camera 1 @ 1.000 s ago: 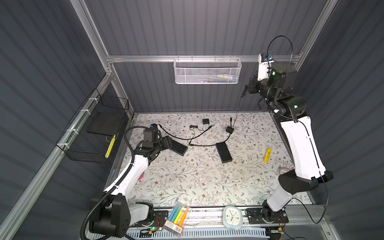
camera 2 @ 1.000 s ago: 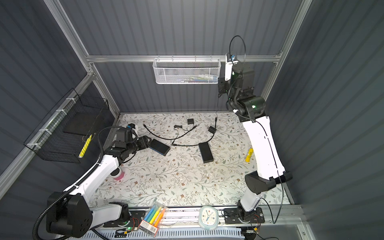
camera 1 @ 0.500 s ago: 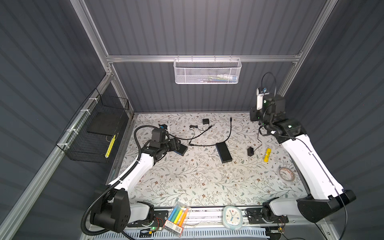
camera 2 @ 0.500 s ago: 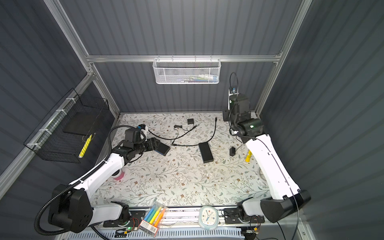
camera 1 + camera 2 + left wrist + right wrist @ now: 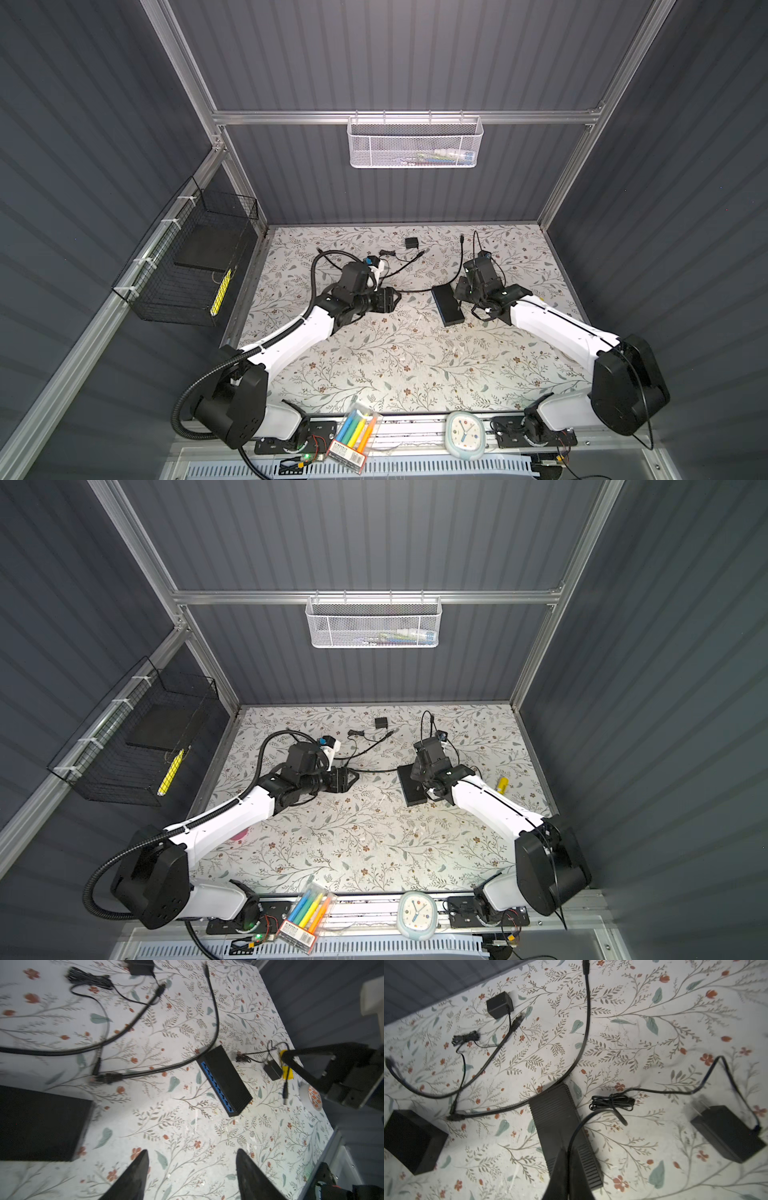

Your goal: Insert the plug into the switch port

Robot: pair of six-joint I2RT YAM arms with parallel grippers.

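The switch (image 5: 448, 307) is a black ribbed box lying flat mid-mat, with a row of blue ports (image 5: 216, 1084) along one long side. Low over its far end, my right gripper (image 5: 568, 1152) is shut on a thin black cable (image 5: 577, 1128). That cable runs through a coiled bundle to a black power adapter (image 5: 726, 1132) on the mat. In the left wrist view a short cable end with a barrel plug (image 5: 285, 1097) hangs by the right gripper's fingers (image 5: 285, 1057). My left gripper (image 5: 192, 1150) stands open and empty over bare mat, left of the switch.
A larger black box (image 5: 41, 1124) lies by the left gripper. Thick black cables (image 5: 583, 1043) and a second small adapter (image 5: 411, 242) lie at the back. A yellow marker (image 5: 503, 784) and a tape roll (image 5: 311, 1098) sit at the right. Wall baskets hang behind and left.
The right arm has swung down from high at the back wall to low over the switch, bringing the cable and adapter along. The left gripper has moved right, off the larger black box.
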